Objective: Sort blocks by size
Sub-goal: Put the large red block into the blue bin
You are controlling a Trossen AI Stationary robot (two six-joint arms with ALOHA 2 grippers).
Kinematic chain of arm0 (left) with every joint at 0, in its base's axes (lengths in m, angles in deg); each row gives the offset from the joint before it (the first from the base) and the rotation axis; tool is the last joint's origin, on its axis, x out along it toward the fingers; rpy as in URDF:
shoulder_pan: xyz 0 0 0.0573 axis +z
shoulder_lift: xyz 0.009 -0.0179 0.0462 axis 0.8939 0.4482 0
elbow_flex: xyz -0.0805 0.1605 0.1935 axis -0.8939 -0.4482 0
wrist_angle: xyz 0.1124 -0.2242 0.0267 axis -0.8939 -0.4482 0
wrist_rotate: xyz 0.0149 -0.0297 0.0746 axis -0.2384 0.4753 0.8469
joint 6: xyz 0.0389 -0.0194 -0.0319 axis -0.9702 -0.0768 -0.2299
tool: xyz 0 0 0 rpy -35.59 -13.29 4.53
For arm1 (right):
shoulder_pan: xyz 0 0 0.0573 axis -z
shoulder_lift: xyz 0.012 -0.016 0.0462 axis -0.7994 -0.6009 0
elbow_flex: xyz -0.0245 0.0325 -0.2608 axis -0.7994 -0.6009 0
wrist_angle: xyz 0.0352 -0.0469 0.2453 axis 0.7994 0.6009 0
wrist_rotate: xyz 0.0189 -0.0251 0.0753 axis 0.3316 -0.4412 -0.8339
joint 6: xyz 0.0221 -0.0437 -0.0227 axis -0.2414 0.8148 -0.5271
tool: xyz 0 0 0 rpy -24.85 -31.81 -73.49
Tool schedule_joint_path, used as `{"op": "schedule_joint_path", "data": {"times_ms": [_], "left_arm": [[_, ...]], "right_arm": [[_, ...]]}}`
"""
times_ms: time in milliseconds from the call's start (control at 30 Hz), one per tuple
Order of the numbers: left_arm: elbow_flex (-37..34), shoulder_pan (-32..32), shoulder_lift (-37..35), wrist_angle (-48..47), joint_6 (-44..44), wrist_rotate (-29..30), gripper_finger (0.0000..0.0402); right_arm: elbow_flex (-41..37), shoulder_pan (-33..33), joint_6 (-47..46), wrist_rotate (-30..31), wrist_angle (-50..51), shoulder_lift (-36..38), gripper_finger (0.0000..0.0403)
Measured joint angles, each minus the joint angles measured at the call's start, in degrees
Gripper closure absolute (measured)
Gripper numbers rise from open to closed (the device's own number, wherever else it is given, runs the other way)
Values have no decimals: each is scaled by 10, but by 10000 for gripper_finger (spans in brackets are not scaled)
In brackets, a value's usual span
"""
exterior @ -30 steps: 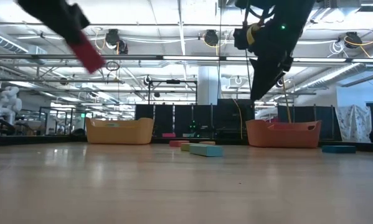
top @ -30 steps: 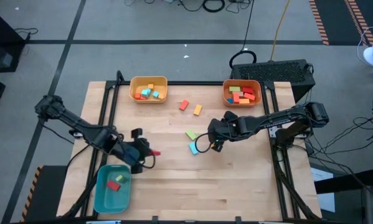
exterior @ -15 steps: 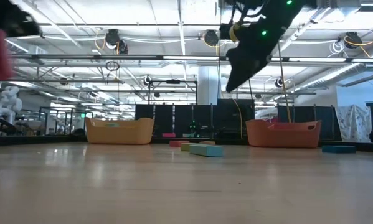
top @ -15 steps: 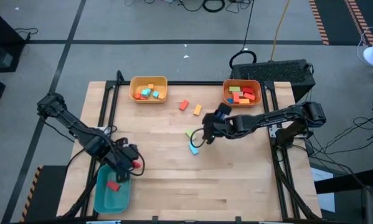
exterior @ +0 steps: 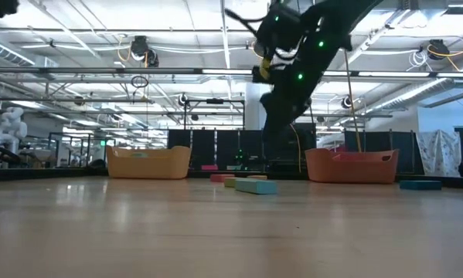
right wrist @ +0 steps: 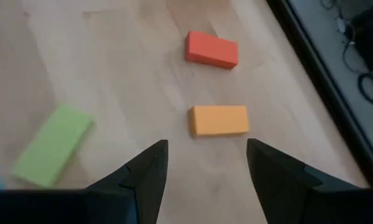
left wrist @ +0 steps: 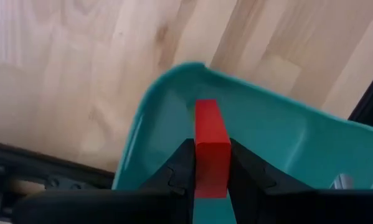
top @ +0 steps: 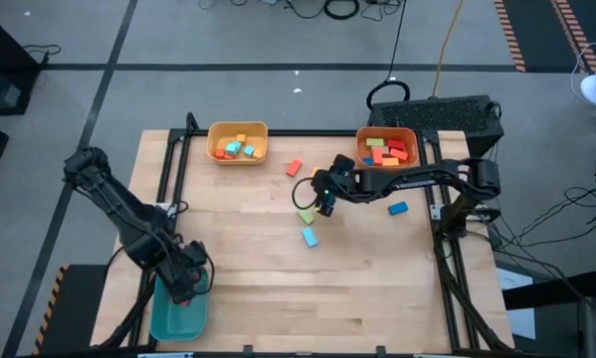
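A red block is shown gripped between the left gripper fingers above the teal bin clearly only in the left wrist view; from above it is mostly hidden. The right gripper is held open and empty over an orange block on the table, beside red-orange and green blocks.

Left claw clamped at the near-left table corner; right claw half open mid-table.
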Motion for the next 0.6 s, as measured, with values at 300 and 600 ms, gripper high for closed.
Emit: {"op": "schedule_joint_path", "data": {"times_ms": [300,600], "left_arm": [[3,-31,43,38,18,7,319],[-2,-33,51,68,47,26,223]], "right_arm": [[4,67,114,-36,-68,-49,196],[17,174,121,-212,-74,-66,149]]}}
